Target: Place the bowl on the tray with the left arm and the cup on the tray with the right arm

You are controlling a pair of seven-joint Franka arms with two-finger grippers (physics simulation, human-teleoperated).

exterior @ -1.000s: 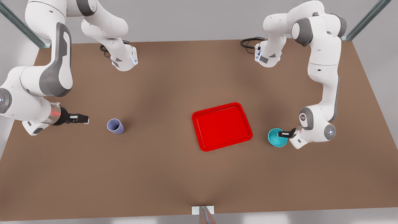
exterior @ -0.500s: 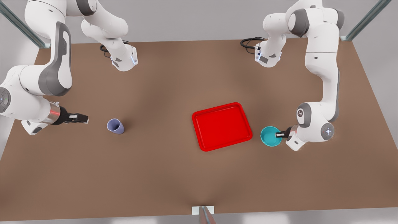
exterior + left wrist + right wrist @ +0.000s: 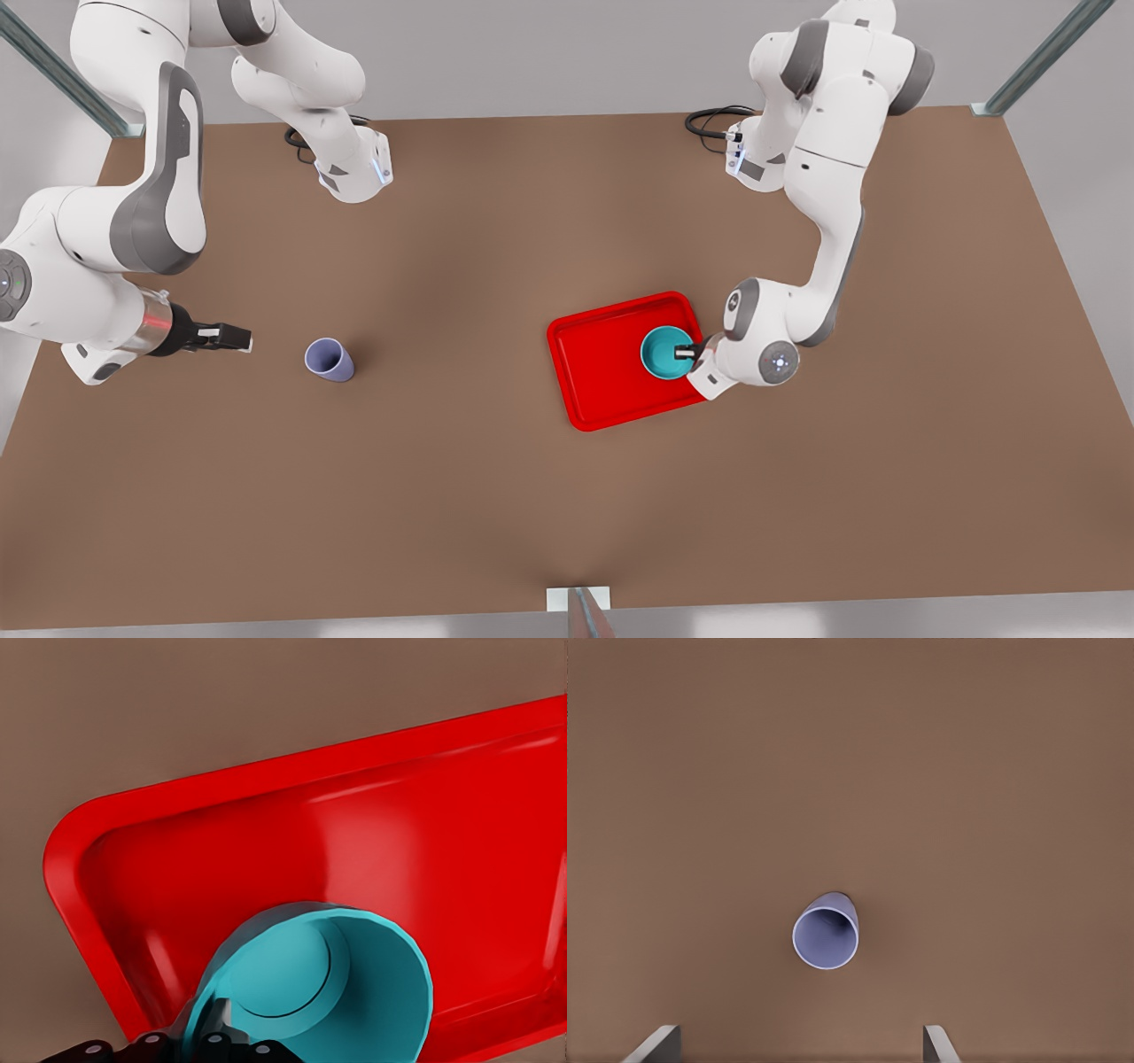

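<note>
The teal bowl (image 3: pixel 665 352) hangs over the red tray (image 3: pixel 602 377), on the side nearest the front view's right. My left gripper (image 3: pixel 685 352) is shut on the bowl's rim, one finger inside and one outside. In the left wrist view the bowl (image 3: pixel 354 992) sits in front of the tray floor (image 3: pixel 266 859); I cannot tell whether it touches. The lavender cup (image 3: pixel 329 359) stands upright on the table at the front view's left. My right gripper (image 3: pixel 232 337) waits open a short way to the cup's left. The cup (image 3: pixel 826 937) lies ahead of the gripper's spread fingertips (image 3: pixel 657 1041).
Brown table (image 3: pixel 461 496) with bare room all around the tray and the cup. Black cables (image 3: pixel 709 120) lie by the arm bases at the back edge. A small metal post (image 3: pixel 580 607) stands at the middle of the front edge.
My left gripper has carried the bowl from the table beside the tray toward the front view's left, over the tray. The right gripper and the cup have stayed put.
</note>
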